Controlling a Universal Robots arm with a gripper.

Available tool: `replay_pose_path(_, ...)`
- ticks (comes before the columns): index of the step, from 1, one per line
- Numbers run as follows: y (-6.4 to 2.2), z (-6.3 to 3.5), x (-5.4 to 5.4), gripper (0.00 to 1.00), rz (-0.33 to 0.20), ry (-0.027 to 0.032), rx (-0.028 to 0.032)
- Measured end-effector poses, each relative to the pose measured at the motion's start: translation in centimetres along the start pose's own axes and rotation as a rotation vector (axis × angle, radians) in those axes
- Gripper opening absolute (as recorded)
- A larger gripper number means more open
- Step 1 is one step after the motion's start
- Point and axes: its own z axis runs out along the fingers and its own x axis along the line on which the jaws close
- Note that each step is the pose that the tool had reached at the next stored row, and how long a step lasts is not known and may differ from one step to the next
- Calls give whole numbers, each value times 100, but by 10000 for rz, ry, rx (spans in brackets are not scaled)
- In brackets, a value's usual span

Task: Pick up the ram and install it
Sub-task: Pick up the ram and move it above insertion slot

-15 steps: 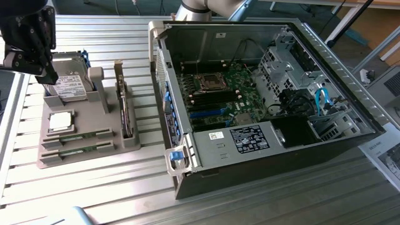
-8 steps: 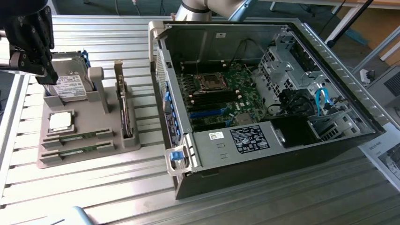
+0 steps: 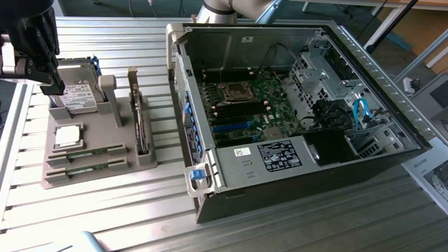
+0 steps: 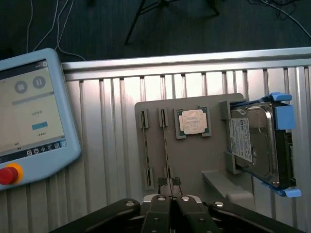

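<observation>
Two ram sticks stand on edge in slots of a grey holder tray; in the exterior view they are ram stick and ram stick at the tray's near end. The wrist view has them as thin strips, ram and ram. My black gripper hangs high over the tray's far left corner, beside the hard drive, well apart from the sticks. Seen from the wrist, the gripper is shut with nothing between its fingers.
The tray also carries a silver processor, a hard drive in a blue bracket and an upright card. An open computer case with its motherboard lies at the exterior view's right. A teach pendant rests beside the tray.
</observation>
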Motion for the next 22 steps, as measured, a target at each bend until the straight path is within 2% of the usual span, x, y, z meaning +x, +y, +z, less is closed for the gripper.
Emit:
replay_pose_path(9, -2, 43, 3, 10, 0, 0, 0)
replay_pose_path(16, -7, 125, 19, 10, -8, 0, 0)
replay_pose_path(22, -14, 246, 53, 10, -27, 0, 1)
